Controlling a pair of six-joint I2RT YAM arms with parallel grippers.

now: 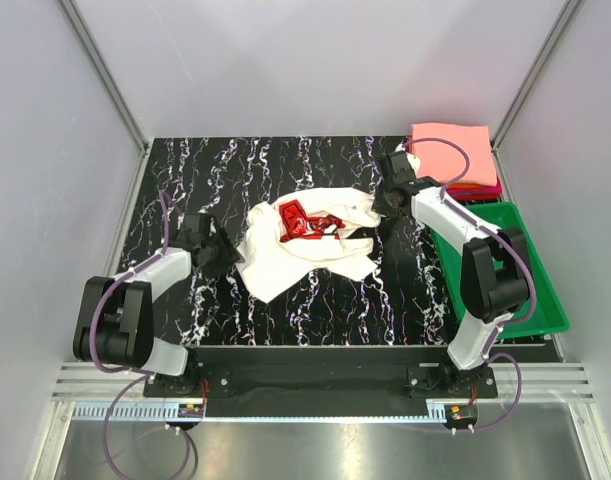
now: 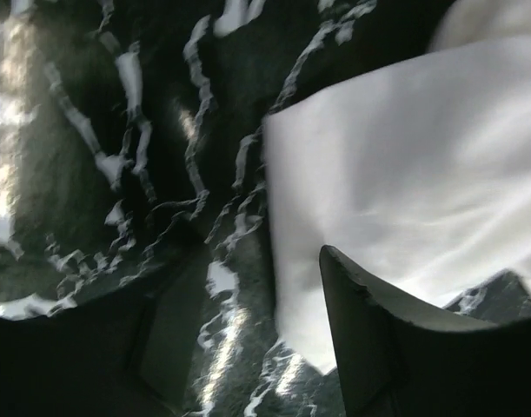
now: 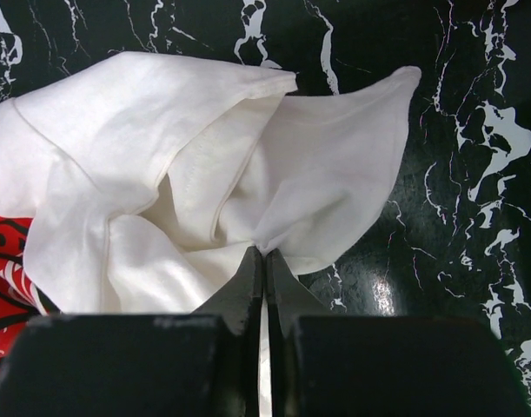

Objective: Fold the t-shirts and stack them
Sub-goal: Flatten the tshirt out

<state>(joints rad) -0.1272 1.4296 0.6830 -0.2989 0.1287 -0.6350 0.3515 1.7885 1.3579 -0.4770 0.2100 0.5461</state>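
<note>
Overhead, only the broad layout: a crumpled cream-white cotton t-shirt (image 1: 307, 255) with a red rectangular chest print (image 1: 305, 222), bunched near the middle of the black, white-veined marble-pattern table (image 1: 335, 310), between the two arms. Too small from up there to read how either pair of jaws stands.

Closer, from the right wrist, plain enough: right gripper (image 3: 265, 271) pressed fully together, clamped on a gathered fold at the shirt's edge. Cloth fanning up and outward from the pinch in two loose flaps, with a sliver of the red print at the left border of that view. Bare table to the right of the pinch.

From the left wrist, something neither other view gives: left gripper (image 2: 248, 261) with jaws apart and nothing clamped, marble-pattern surface and the shirt's edge in the gap. One of its fingers (image 2: 378, 347) in front of the shirt's smooth white edge, just beside it; impossible to tell whether touching. Rest of the shirt spread up and to the right in that view.

Around, seen from above only: at the far right corner, a folded stack with a salmon-pink t-shirt (image 1: 450, 142) on top and a red t-shirt (image 1: 482, 188) showing beneath, near the right gripper. Next to the stack, along the table's right side, a green plastic tray (image 1: 540, 290), its left part crossed by the right arm.
</note>
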